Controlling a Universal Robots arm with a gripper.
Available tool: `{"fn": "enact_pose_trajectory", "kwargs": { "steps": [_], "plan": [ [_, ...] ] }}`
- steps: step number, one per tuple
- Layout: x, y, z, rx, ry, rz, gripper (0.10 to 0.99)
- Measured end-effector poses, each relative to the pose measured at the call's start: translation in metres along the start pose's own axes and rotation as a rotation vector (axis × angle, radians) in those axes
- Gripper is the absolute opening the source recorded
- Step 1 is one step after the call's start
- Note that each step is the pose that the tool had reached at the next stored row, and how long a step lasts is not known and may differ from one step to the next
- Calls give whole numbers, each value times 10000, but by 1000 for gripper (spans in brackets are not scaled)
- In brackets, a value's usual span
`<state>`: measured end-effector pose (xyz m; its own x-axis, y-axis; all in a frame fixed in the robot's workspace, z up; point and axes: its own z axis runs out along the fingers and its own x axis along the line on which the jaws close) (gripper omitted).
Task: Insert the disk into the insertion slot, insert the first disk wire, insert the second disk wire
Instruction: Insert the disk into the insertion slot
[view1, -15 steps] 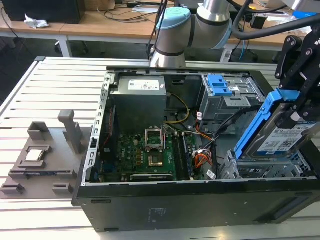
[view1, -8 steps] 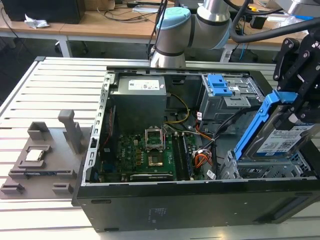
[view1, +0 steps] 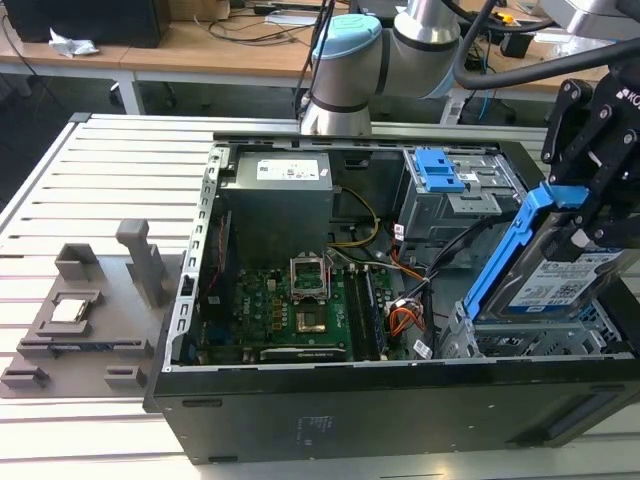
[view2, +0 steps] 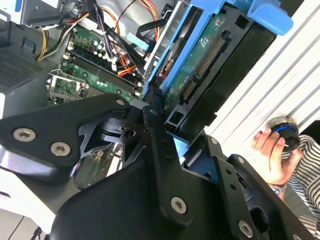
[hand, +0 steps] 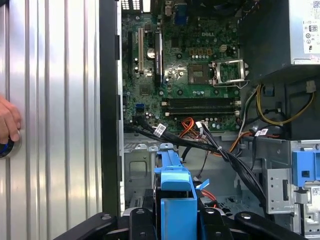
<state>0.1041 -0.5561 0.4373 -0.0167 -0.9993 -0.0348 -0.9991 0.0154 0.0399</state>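
Note:
The disk (view1: 560, 282), silver-grey with a white label in a bright blue carrier, hangs tilted with its upper end toward the exterior view's right. My gripper (view1: 588, 222) is shut on its upper end. The disk's lower edge rests at or just above the insertion slot (view1: 520, 342), a low perforated grey cage in the near right corner of the open computer case. In the second wrist view the disk's green circuit side (view2: 200, 65) runs away from the black fingers (view2: 154, 107). The first wrist view has the blue carrier (hand: 175, 182) end-on. Black disk wires (hand: 200, 141) cross the case beside the cage.
A taller grey bay with a blue latch (view1: 440, 170) stands behind the cage. The motherboard (view1: 290, 310) and power supply (view1: 285, 185) occupy the case. Grey fixtures (view1: 80, 310) lie on the slatted table. A person's hand (view2: 270, 145) rests on a round knob outside the case.

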Motion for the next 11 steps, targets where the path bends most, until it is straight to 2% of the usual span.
{"fn": "enact_pose_trajectory", "kwargs": {
  "steps": [5,11],
  "plan": [
    [3,-3,65,0,0,0,365],
    [4,-4,92,0,0,0,365]
  ]
}}
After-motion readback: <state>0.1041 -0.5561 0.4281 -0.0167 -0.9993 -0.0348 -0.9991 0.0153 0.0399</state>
